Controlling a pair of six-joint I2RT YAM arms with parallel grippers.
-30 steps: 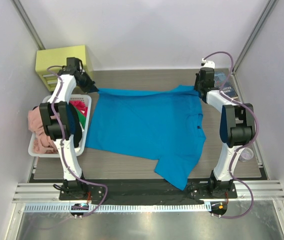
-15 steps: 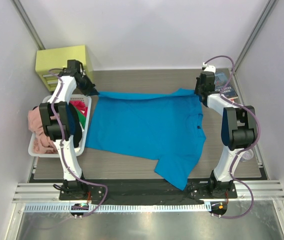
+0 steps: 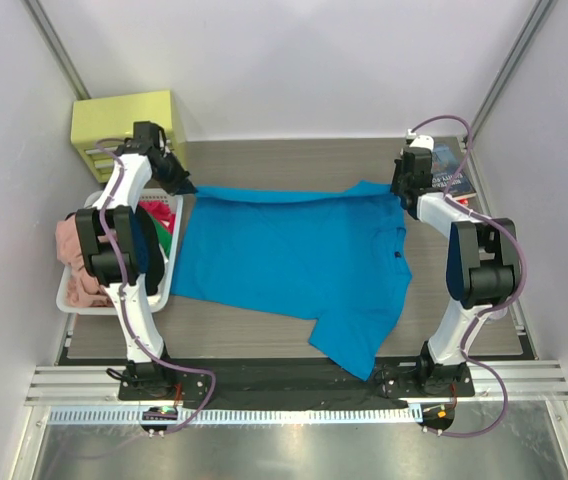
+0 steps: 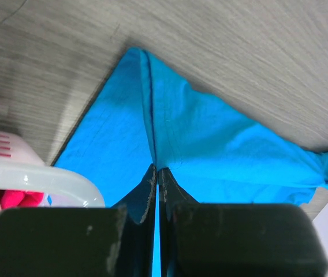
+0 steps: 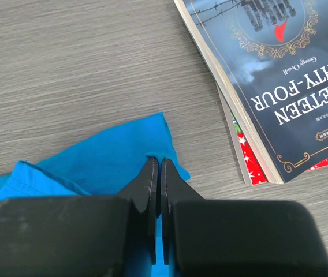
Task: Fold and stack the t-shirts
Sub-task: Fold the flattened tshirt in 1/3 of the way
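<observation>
One bright turquoise t-shirt (image 3: 284, 250) lies spread across the middle of the table (image 3: 294, 160) in the top view. It is mostly smooth, with one sleeve reaching toward the lower centre. My left gripper (image 4: 155, 168) pinches its upper-left corner, fingers together on the cloth. My right gripper (image 5: 155, 158) pinches the upper-right corner, near the books (image 5: 279, 86).

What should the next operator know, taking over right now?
Left gripper: shut on the far-left corner of the turquoise t-shirt.
Right gripper: shut on its far-right corner, beside the books.
The shirt lies spread on the table. Pink clothes wait in the white basket.
Done: shirt spread out.
Left: all folds, then stacking.
</observation>
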